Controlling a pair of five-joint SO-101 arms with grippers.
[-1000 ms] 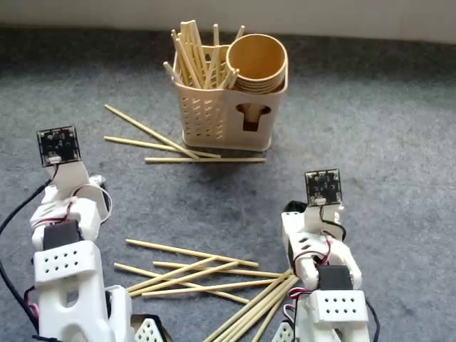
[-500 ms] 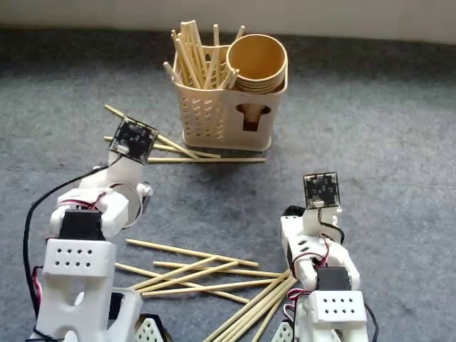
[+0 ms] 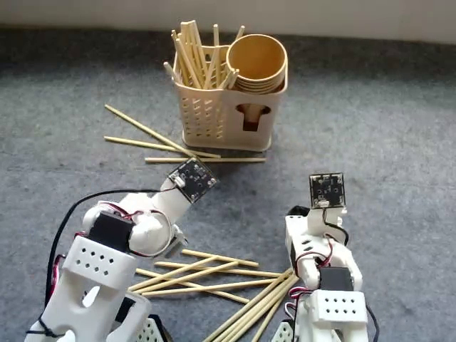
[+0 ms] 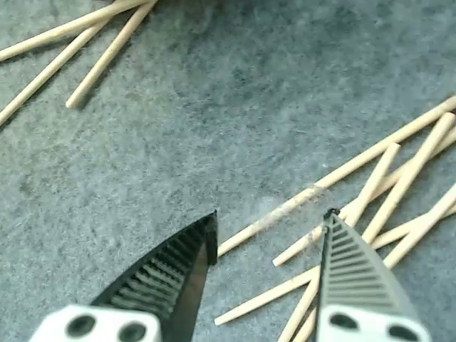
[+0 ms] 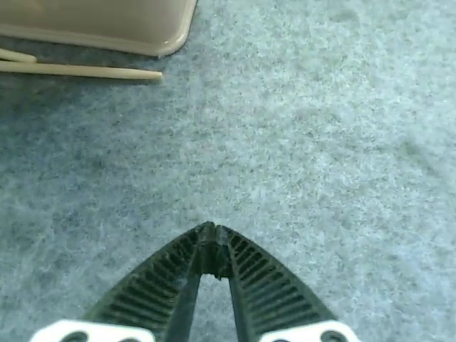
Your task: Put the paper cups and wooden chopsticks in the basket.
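Grey carpet is strewn with loose wooden chopsticks, above which the left gripper is held wide open and empty, apparently for straddling one, while the right gripper is parked closed on nothing and the paper cups are nested in the basket.

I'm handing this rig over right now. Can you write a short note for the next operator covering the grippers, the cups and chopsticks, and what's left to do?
Left gripper: open and empty, hovering over the chopstick pile that lies between the arms.
Right gripper: shut and empty, over bare carpet.
Done: the paper cups are stacked in the basket, and a bundle of chopsticks stands in its other compartment.
Left: the pile, plus three chopsticks lying on the carpet at the basket's front.
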